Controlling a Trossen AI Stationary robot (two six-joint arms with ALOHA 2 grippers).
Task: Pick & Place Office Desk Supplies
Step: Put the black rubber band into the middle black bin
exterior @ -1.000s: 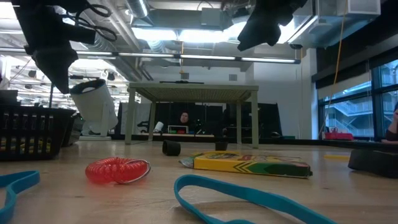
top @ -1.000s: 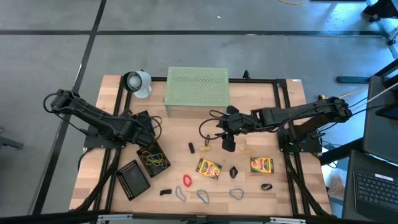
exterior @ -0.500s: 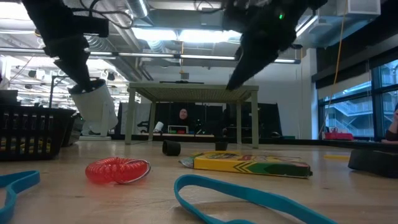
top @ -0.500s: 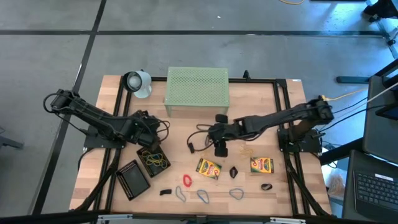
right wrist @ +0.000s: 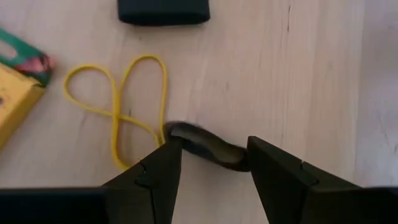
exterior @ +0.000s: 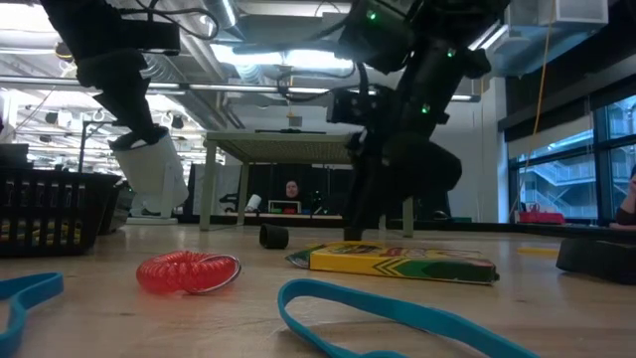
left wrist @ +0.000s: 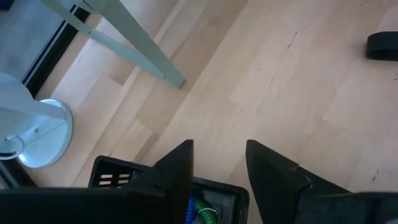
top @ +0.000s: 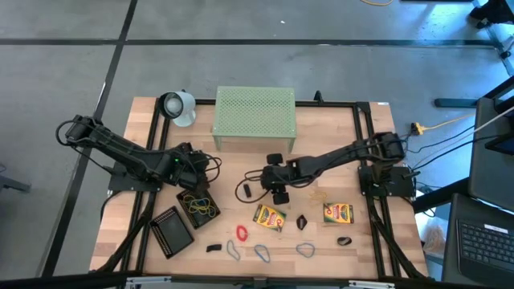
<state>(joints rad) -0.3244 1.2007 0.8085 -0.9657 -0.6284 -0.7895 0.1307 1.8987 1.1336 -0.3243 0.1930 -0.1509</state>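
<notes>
Wooden surface (top: 233,172) fills the middle of the high view. The right pincer (top: 279,197) sits low near frame centre, just above a yellow-green crayon box (top: 270,216); a second crayon box (top: 338,213) lies to the right. The left pincer (top: 198,167) hovers at centre left, over the upper edge of a black mesh tray (top: 198,206) holding coloured rubber bands. A second mesh tray (top: 172,231) lies lower left. Along the bottom lie a red coil (top: 241,233), a blue band (top: 263,253) and small black clips, one at (top: 302,221).

From the low view, the red coil (exterior: 188,272) and a blue band (exterior: 397,316) lie in front, the crayon box (exterior: 397,262) behind them, with the right arm coming down just beyond it.

Left wrist view: its fingers (left wrist: 177,171) stand apart, gripping nothing, above the tray's rim (left wrist: 106,180).

Right wrist view: the fingers (right wrist: 155,177) are spread either side of a grey band (right wrist: 208,146) lying on the wood, touching a yellow band (right wrist: 124,102); a black clip (right wrist: 163,10) lies farther off.
</notes>
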